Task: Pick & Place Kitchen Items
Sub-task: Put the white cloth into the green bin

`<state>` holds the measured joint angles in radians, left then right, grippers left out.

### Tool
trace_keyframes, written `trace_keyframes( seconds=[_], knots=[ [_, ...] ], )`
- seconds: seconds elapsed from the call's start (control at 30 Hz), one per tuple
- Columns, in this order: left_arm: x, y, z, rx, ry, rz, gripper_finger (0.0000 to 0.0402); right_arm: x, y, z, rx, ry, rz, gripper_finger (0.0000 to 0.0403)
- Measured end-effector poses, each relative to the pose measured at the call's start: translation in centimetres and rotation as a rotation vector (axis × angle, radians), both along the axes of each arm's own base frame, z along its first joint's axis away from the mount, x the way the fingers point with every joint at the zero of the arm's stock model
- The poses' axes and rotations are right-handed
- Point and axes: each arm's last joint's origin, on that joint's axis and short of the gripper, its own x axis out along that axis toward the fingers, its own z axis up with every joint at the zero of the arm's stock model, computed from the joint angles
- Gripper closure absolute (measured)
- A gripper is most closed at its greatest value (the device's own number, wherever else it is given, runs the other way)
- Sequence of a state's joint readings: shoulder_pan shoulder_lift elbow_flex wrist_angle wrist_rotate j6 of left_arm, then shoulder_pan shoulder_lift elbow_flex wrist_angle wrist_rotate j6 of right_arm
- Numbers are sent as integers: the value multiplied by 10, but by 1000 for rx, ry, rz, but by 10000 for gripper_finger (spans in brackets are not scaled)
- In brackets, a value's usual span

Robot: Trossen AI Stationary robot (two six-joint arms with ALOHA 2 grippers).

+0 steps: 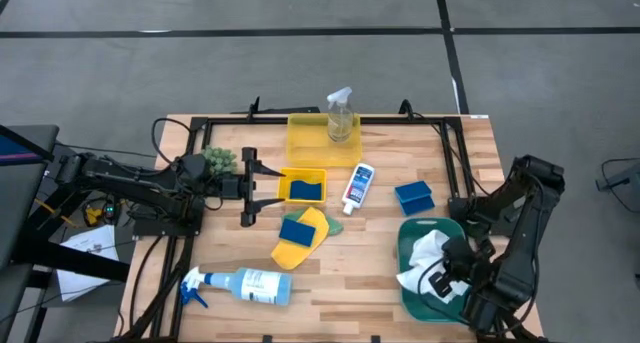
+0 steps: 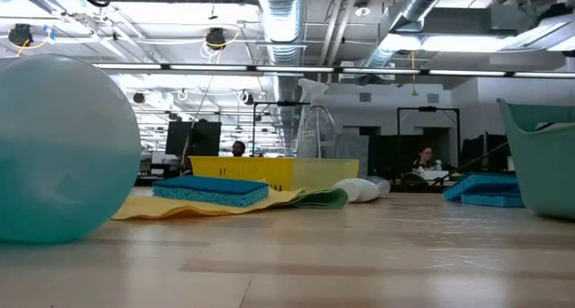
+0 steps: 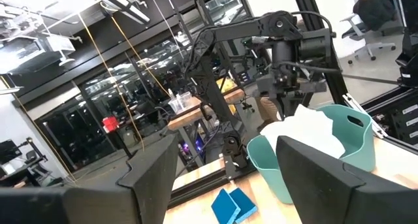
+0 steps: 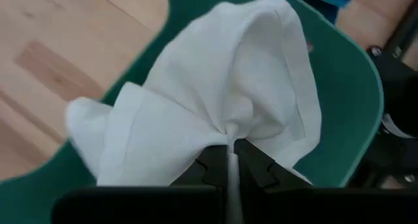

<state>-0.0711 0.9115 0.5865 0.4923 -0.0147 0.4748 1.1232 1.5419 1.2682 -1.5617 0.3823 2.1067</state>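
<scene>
My right gripper [image 4: 230, 160] is shut on a white cloth [image 4: 215, 87] over the teal bin [image 1: 412, 235] at the table's near right. My left gripper [image 1: 250, 188] is open and empty at the table's left, pointing toward the right, beside a small yellow tray holding a blue sponge [image 1: 305, 188]. A clear spray bottle [image 1: 341, 113] stands in the large yellow tray [image 1: 300, 143]. A white bottle [image 1: 358, 186] lies on its side. Another sponge [image 1: 296, 229] lies on a yellow cloth [image 1: 290, 253], which lies beside a green cloth [image 1: 335, 226]. A blue-white spray bottle [image 1: 245, 285] lies near the front edge. My right gripper pinches a gathered bunch of the white cloth [image 4: 228, 134] between its two fingers, with several folds running into the pinch. The fingers come from above, slanting down. The cloth spreads out below the fingers, with its lower part inside the teal bin [image 4: 353, 100].
Blue sponges [image 1: 413, 195] lie just beyond the bin. A small green plant [image 1: 221, 162] sits by my left arm. A black frame [image 1: 450, 153] runs along the table's far and right sides. Bare wood [image 1: 350, 273] shows between the spray bottle and the bin.
</scene>
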Motion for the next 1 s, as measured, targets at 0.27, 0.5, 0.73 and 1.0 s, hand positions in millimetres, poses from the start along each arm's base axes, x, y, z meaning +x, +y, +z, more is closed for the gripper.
trace_keyframes(
  seconds=[0.27,0.5,0.73,1.0],
  knots=[
    [0,0,0,21,-5,4,147,12,-6,-3,18,80,-96,398],
    [0,0,0,22,-4,5,147,33,-20,-6,14,179,-72,398],
    [0,0,0,22,-4,5,147,53,-37,-6,-5,225,-43,398],
    [0,0,0,22,-3,5,147,64,-39,-23,65,289,11,398]
  ],
)
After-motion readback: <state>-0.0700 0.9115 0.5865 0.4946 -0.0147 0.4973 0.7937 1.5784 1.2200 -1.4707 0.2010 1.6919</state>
